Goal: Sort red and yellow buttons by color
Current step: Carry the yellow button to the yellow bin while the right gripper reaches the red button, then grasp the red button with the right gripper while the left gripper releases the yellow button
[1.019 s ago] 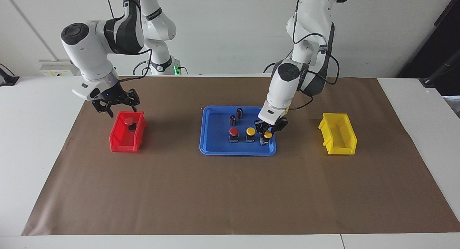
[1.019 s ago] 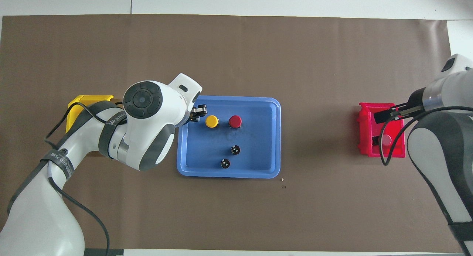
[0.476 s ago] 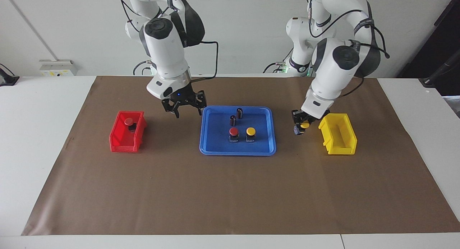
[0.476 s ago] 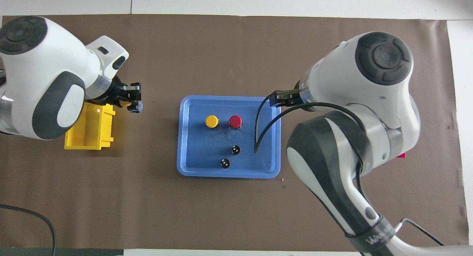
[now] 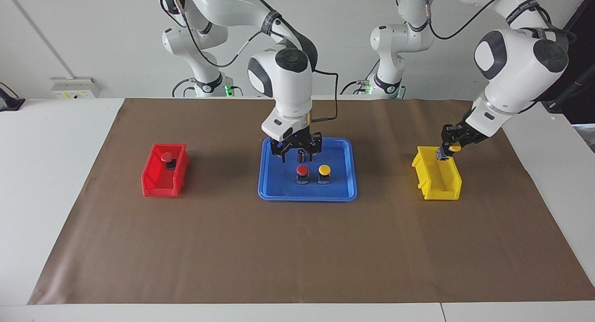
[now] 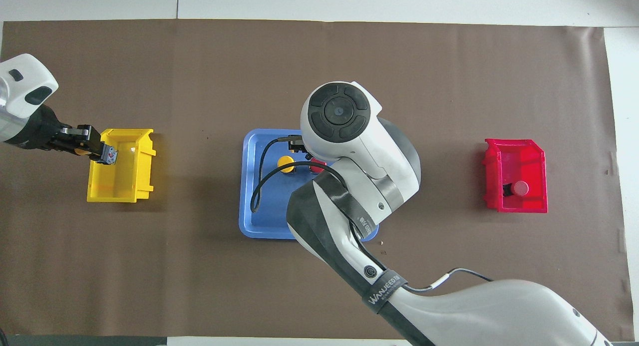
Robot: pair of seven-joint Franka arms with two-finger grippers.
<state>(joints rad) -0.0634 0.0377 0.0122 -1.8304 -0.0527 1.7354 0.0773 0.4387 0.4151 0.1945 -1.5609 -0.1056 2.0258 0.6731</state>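
A brown paper sheet point(image 5: 297, 247) covers most of a white table point(image 5: 51, 173), which stands against a plain white wall.

The left gripper point(image 5: 450, 146) hangs over the yellow bin point(image 5: 437, 180) at the left arm's end of the table, its jaws clamped on a yellow button point(image 5: 454, 148).

The right gripper point(image 5: 297, 147) is over the blue tray point(image 5: 279, 182) in the middle of the sheet, above a red button, with its jaws spread apart and nothing between them.

This red button point(image 5: 302, 170) and a second yellow button point(image 5: 324, 170) stand side by side in the tray, farther from the robots than a dark cylinder.

Another red button point(image 5: 167, 158) lies in the red bin point(image 5: 160, 182) at the right arm's end.
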